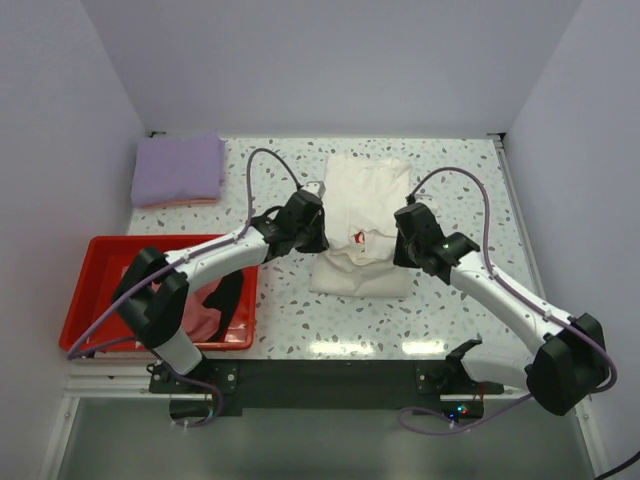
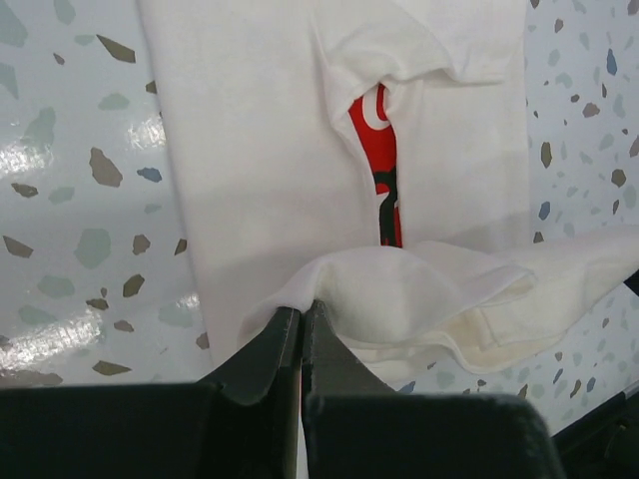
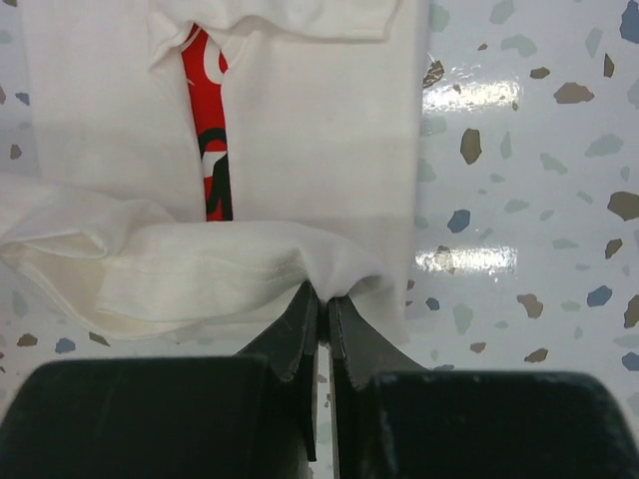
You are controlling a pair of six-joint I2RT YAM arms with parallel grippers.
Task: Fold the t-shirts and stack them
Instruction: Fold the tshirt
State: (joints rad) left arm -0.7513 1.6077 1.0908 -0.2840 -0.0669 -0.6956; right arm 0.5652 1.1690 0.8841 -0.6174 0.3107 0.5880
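The slim, white-shelled left arm (image 1: 210,255) and right arm (image 1: 505,295) have bulky black joint housings and are bolted to a black base rail (image 1: 320,375). A purple-grey cable (image 1: 262,165) loops along each. The left claw (image 2: 302,311) and right claw (image 3: 322,296) have matte black wedge fingers, seemingly plastic.

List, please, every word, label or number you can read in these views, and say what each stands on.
No text can be read.
Red print on the white tee: only a strip shows between the folds, with bits of white and black shapes, not legible.
Lavender tee and tray: no writing visible.
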